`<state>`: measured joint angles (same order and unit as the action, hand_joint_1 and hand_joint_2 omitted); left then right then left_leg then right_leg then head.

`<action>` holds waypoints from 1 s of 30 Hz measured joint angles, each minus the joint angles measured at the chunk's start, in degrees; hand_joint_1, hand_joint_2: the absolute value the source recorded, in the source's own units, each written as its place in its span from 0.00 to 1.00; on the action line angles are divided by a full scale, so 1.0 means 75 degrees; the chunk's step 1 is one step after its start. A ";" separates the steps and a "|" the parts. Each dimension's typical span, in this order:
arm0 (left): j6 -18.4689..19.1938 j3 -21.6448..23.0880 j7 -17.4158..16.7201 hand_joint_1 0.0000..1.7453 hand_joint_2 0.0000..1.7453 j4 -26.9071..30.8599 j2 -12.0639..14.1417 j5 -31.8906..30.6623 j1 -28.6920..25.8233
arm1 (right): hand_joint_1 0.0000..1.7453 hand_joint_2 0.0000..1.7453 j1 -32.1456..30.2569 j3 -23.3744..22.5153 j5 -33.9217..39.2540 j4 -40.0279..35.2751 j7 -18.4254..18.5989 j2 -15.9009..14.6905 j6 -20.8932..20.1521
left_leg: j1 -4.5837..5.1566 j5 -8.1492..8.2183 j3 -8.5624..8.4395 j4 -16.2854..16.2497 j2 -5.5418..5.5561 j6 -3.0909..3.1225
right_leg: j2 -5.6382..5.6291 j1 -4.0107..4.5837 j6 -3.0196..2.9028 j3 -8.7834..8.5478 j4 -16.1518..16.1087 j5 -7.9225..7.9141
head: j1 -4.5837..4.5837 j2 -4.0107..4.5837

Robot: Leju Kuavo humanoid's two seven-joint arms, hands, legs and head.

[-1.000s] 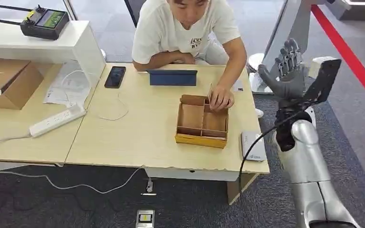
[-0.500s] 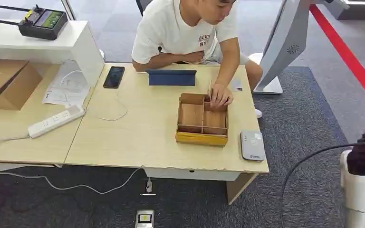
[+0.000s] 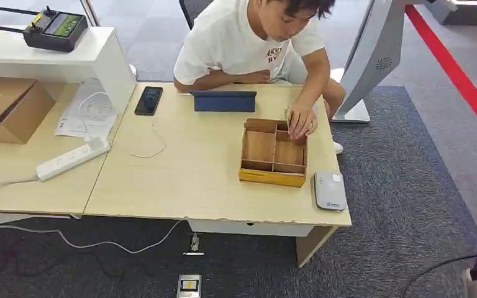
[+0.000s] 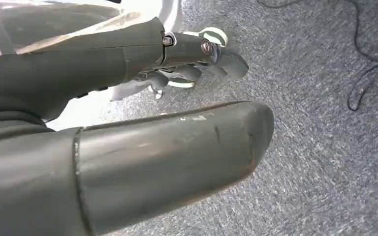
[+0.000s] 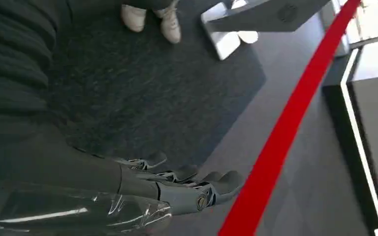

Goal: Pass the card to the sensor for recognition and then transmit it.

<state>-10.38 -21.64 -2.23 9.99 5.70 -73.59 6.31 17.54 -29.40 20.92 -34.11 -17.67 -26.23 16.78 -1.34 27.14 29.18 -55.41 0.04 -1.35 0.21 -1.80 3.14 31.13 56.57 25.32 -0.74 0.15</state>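
Head view: person's hand (image 3: 300, 120) rests in far corner compartment of brown wooden divided tray (image 3: 274, 153) on light wood table (image 3: 180, 180); card itself can't be made out. Grey flat card sensor (image 3: 330, 190) lies just beside tray. Right hand (image 5: 177, 187): fingers straight, slightly apart, holding nothing, over dark carpet (image 5: 142, 83). Left hand (image 4: 177, 113): fingers extended, empty, above carpet.
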 joint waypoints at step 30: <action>-0.0079 0.0020 -0.0058 0.00 0.00 0.0000 -0.0085 -0.0495 0.0019 | 0.00 1.00 -0.1329 0.0198 -0.1020 0.2895 0.4797 0.0979 0.0111 | 0.0000 0.0001 -0.0005 0.0007 -0.0002 -0.0003 | 0.0000 -0.0001 0.0002 -0.0006 0.0001 0.0004 | 0.0003 0.0000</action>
<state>-10.97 -21.49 -2.67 9.99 5.07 -77.31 6.45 7.57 -27.91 13.27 -12.39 18.32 -18.89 17.62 -1.34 27.15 29.14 -55.36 0.03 -1.37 0.21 -1.80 3.16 31.08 56.58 25.35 -0.72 0.15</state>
